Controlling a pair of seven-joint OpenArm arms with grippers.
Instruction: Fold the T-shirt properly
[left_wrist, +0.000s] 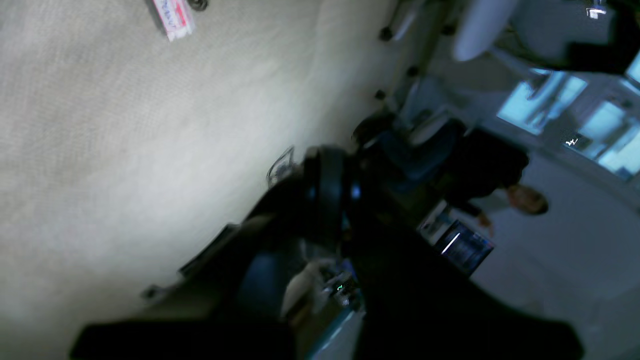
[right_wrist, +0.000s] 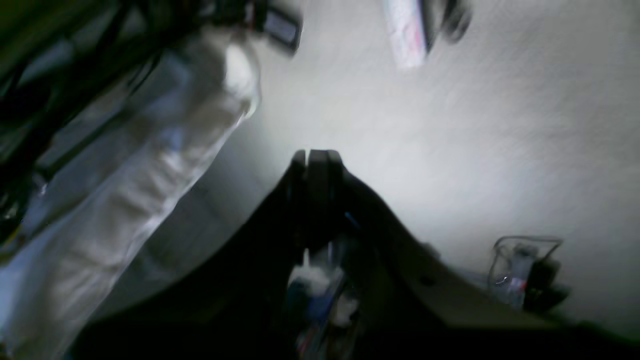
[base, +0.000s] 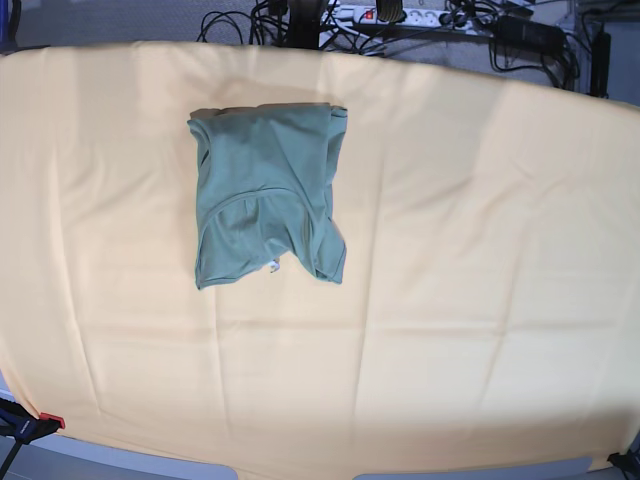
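The T-shirt (base: 265, 190) lies folded into a compact green rectangle left of centre on the yellow-orange cloth (base: 480, 260) — looks like the folding is done. Neither arm shows in the base view. The left gripper (left_wrist: 327, 172) and right gripper (right_wrist: 317, 157) are both pressed together, holding nothing, raised over a pale floor. Cables and a power strip (base: 400, 15) lie beyond the far edge.

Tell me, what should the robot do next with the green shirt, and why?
Probably bring one arm down toward the T-shirt. It lies in a rough folded bundle on the yellow-orange cloth, its lower edge uneven, and no arm shows near it. Both grippers are shut and point away from the table, so tidying likely starts with reaching back.
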